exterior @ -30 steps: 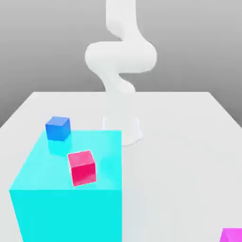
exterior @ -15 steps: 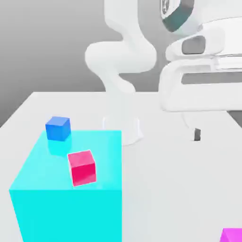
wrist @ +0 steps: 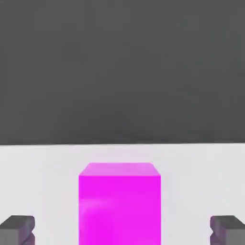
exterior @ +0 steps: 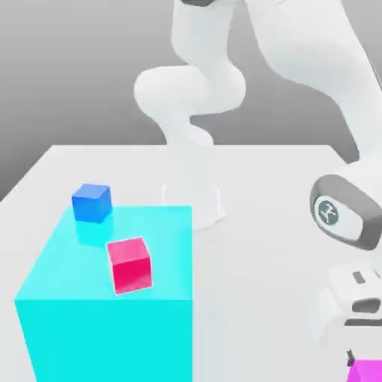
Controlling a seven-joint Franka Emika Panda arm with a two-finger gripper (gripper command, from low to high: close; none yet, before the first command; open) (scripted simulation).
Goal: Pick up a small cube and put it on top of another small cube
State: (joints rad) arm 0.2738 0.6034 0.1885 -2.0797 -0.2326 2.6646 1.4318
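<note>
Magenta cube (wrist: pixel 119 203) sits between spread fingers (wrist: pixel 17 228), apparently unlabelled.

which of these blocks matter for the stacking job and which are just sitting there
Job:
- magenta cube, between the open end effector fingertips, to be picked up
- red cube, on the cyan block, the stacking target

Lying about:
- blue cube, on the cyan block
- cyan block, just a platform

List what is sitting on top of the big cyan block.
On the cyan block sits the red-pink cube, near its front edge. The blue cube stands at its far edge, also on top of the block.
</note>
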